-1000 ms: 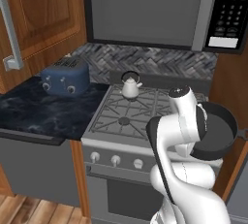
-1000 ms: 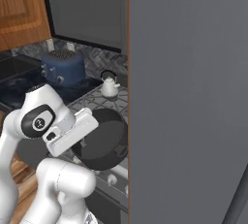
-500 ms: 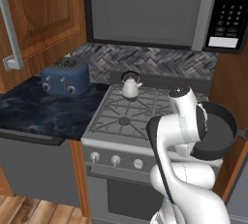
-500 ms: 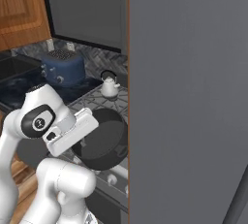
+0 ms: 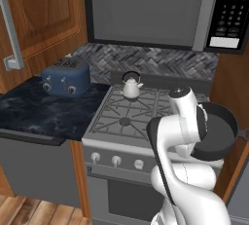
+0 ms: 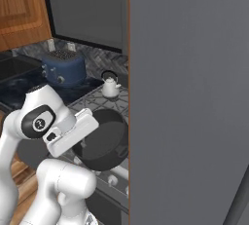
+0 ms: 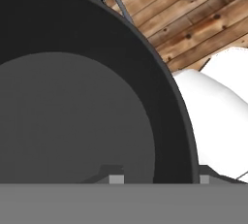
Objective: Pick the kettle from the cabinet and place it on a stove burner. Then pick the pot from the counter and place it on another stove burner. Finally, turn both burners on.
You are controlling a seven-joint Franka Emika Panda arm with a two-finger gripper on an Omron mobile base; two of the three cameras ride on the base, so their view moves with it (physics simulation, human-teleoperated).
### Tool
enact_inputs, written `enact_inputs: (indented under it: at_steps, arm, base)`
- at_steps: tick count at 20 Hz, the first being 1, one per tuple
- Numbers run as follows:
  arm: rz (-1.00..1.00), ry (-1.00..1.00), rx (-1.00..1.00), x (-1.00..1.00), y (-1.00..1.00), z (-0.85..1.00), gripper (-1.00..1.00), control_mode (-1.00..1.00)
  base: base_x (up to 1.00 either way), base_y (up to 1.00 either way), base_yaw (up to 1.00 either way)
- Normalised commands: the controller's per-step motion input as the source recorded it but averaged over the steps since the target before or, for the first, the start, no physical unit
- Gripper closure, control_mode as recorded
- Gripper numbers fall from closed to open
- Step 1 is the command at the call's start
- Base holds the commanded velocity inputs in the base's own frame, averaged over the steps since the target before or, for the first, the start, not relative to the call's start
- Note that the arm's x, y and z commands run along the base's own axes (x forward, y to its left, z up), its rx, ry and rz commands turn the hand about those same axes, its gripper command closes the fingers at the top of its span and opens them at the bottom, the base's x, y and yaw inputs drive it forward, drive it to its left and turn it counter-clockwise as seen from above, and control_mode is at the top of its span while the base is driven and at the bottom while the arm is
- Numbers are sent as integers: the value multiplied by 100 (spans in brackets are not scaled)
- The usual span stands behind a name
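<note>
No brand name or label can be read anywhere; the control panel (image 5: 231, 9) of the grey microwave oven (image 5: 151, 9) above the range shows small pale marks, too small to read.

The round, low, dark grey metal pot (image 5: 217, 132) is in the air beside the robot's white arm, at the right front corner of the grey steel gas range (image 5: 141, 121), tilted so that its open mouth faces partly sideways. In the right base view the same pot (image 6: 104, 141) hangs just in front of the white hand. The pot has nothing inside; the hand view looks straight into its smooth grey bottom (image 7: 72, 121). In that view the two finger tips (image 7: 116, 178) stand one on each side of the pot's wall, so the gripper (image 7: 157, 179) is pinching the rim of the pot.

The small white conical kettle (image 5: 131, 85) with a thin black arched handle stands upright on the back left burner, on the grey metal grates (image 5: 131, 109). Its lid is on, so its contents cannot be seen. The front burner (image 5: 125, 121) before it carries nothing.

A blue toaster (image 5: 65, 76) stands on the dark blue-black marbled stone counter (image 5: 39, 114), left of the range. Above it hangs the orange-brown wooden cabinet (image 5: 44, 14) with a long silver bar handle (image 5: 12, 31).
</note>
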Motion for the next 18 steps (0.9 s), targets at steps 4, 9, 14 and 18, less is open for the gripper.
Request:
enact_inputs:
  at_steps: [4,9,14,18]
  arm:
    - [0,0,0,0,0,0,100,-100]
    - [0,0,0,0,0,0,100,-100]
    - [0,0,0,0,0,0,100,-100]
    - [0,0,1,0,8,0,100,-100]
  base:
    - [0,0,0]
    - [0,0,0]
    - [0,0,0]
    - [0,0,0]
